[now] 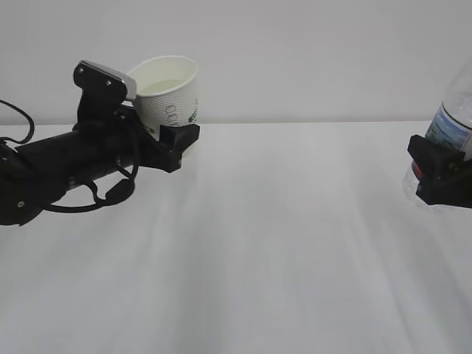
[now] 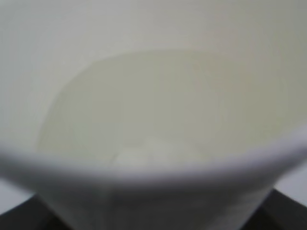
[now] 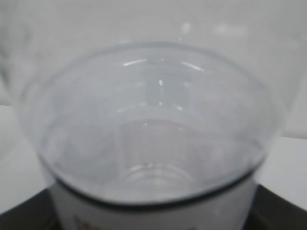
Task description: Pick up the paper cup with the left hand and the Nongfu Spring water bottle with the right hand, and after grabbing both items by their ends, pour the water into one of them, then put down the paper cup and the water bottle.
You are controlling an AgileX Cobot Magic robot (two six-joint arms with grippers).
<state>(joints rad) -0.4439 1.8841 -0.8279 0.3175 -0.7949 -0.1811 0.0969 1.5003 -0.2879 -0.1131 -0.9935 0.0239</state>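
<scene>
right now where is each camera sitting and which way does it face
Exterior: low across the white table, facing the back wall; shows the left gripper holding the paper cup, and the right gripper holding the Nongfu Spring water bottle.
Left wrist: above the cup, looking into it; dark gripper corners at the bottom.
Right wrist: close behind the bottle; dark corners below.
Shared: each wrist view's object also appears in the exterior view.

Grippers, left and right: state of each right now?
Left gripper: closed on the paper cup, held off the table.
Right gripper: closed on the Nongfu Spring water bottle.
</scene>
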